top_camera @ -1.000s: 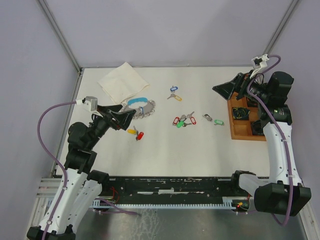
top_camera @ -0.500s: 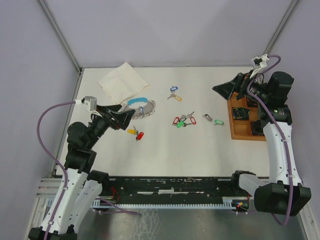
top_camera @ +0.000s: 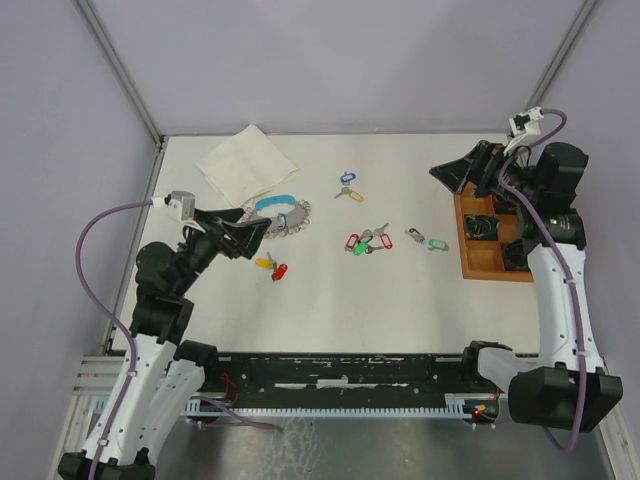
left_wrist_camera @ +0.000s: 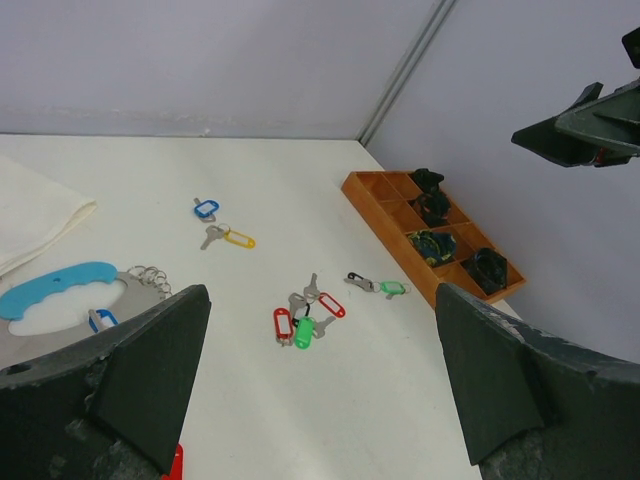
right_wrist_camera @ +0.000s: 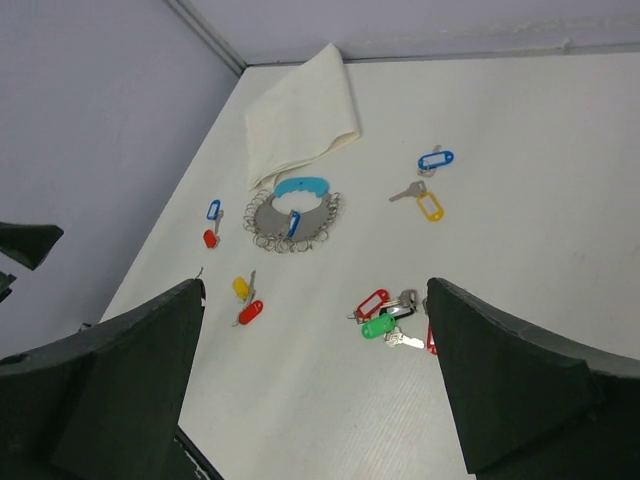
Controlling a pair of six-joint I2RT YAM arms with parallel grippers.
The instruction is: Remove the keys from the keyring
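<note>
The keyring (top_camera: 283, 212) lies at the table's left: a light-blue curved band with a grey arc edged in small silver rings, also in the right wrist view (right_wrist_camera: 294, 205). A blue-tagged key (right_wrist_camera: 294, 222) rests on it. Loose keys lie around: a red and green tagged cluster (top_camera: 365, 242), a green-tagged key (top_camera: 432, 243), a blue and yellow pair (top_camera: 346, 187), a yellow and red pair (top_camera: 272, 266). My left gripper (top_camera: 262, 233) hovers open just left of the keyring, empty. My right gripper (top_camera: 445, 173) hangs open and empty above the wooden tray's far end.
A wooden compartment tray (top_camera: 494, 268) with dark parts sits at the right edge. A folded white cloth (top_camera: 245, 163) lies at the back left, just behind the keyring. Lilac walls enclose the table.
The right gripper has shifted slightly right. The left arm and the keys have not visibly moved.
</note>
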